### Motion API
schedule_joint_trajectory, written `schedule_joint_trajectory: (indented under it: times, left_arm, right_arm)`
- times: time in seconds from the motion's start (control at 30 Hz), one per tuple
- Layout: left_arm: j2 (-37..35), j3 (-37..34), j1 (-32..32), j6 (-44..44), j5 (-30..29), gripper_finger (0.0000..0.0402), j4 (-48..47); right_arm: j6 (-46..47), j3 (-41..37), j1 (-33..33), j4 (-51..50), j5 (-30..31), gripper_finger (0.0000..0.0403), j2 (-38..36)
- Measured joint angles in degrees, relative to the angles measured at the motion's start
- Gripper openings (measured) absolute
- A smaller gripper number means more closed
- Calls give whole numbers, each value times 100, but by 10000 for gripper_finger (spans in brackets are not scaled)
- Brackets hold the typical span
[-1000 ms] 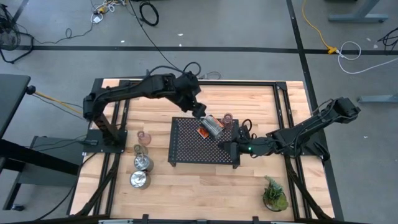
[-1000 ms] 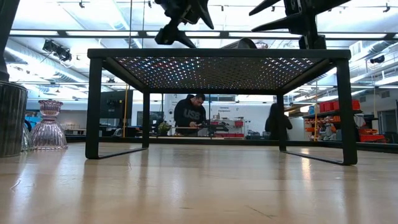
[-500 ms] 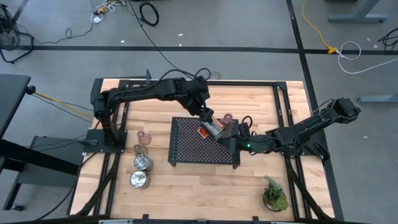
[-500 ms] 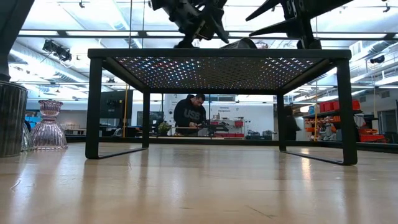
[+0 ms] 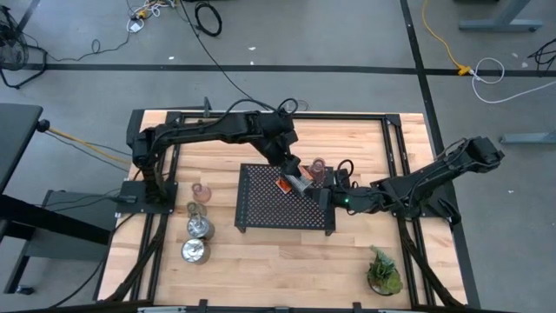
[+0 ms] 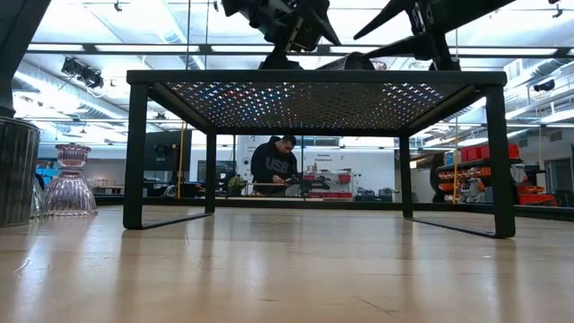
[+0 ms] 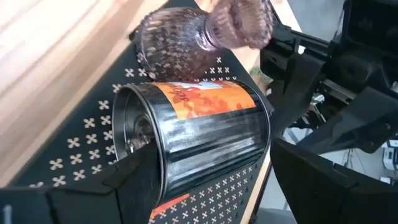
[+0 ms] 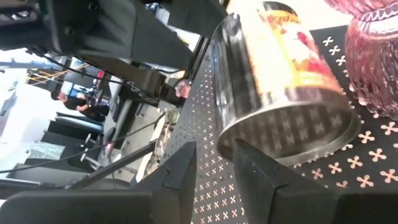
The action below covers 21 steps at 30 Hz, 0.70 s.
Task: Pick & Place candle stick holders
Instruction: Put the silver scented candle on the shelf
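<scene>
A shiny silver holder with an orange label (image 5: 300,183) lies tilted on its side on the far right part of the black perforated tray (image 5: 261,213). My left gripper (image 5: 294,176) is part open by it. My right gripper (image 5: 323,198) is open, and its fingertips (image 8: 249,152) stand just at the holder's closed base (image 8: 292,127); whether they touch it, I cannot tell. A reddish-pink glass cup (image 5: 318,166) stands on its base at the tray's far right corner. Two silver holders (image 5: 199,228) (image 5: 194,252) and a pink glass cup (image 5: 201,191) stand on the table left of the tray. My left gripper is not holding the silver holder; it has one finger (image 7: 134,165) by the rim of the mouth (image 7: 121,134). The holder's body hides whether the other finger meets it. The fingers slant down from the table's far left. The holder lies on its side with its lower wall on the tray.
A small green potted plant (image 5: 383,271) stands near the table's front right. The tray stands on legs (image 6: 134,152) above the wooden table. People stand in the room beyond the table (image 6: 273,166). Bare wood lies in front of the tray.
My left gripper has gone toward the table's right and near edges, closer to the silver holder and to my right gripper. The holder has stayed tilted on its side over the tray's far right part. My right gripper has kept nearly still.
</scene>
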Motion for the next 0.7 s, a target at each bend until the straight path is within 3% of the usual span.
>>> schedule_joint_trajectory:
  times: [0.37,0.7]
  left_arm:
    - [-2,0,-178,-81,257,295,361]
    - [-39,22,-427,-779,622,295,1292]
  right_arm:
    - [157,0,-3,-249,-165,105,0]
    - [179,-4,23,-605,-395,105,6]
